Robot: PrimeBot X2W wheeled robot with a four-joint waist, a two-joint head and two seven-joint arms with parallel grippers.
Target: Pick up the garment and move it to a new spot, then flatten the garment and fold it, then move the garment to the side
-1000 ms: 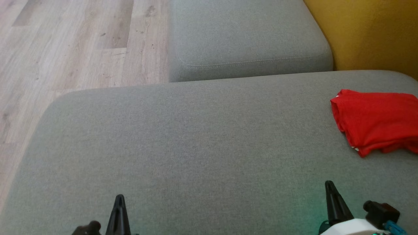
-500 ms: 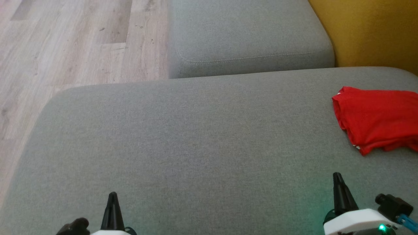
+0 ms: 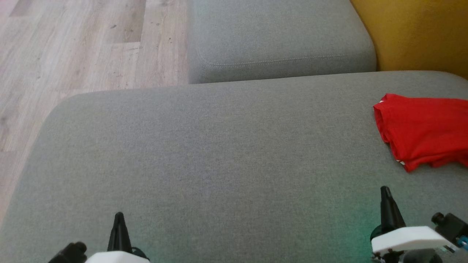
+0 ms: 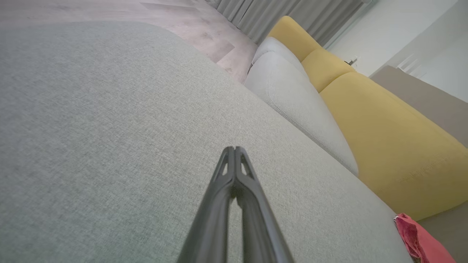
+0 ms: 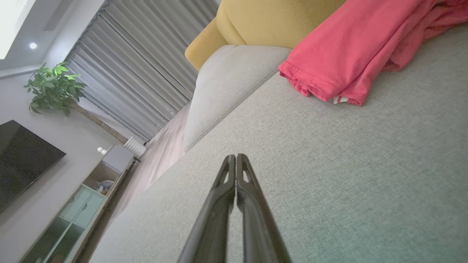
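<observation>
Nearest the robot, the left pincer [image 3: 118, 218] sits at the lower left of the head view. Its two dark fingers are pressed together with nothing between them, and the tip points away over the grey seat cushion [image 3: 219, 153]. The right pincer [image 3: 384, 191] at the lower right is likewise closed and empty, and it points the same way. Both hover over bare cushion fabric, well apart from each other.

Farther out, ahead of the right pincer and a little to its right, the red garment [image 3: 424, 128] lies folded on the cushion near its far right side. Neither pincer touches it. Its long axis seems to run across the head view, left to right, but the frame's right edge cuts it off, so its full length cannot be told. Its rounded, hemmed end faces the robot's left, toward the open middle of the cushion. A small white bit shows at the near corner.

Beyond the seat lies a second grey cushion [image 3: 278, 36], with a yellow backrest [image 3: 413, 33] to its right and a pale wood floor [image 3: 73, 47] to its left.
</observation>
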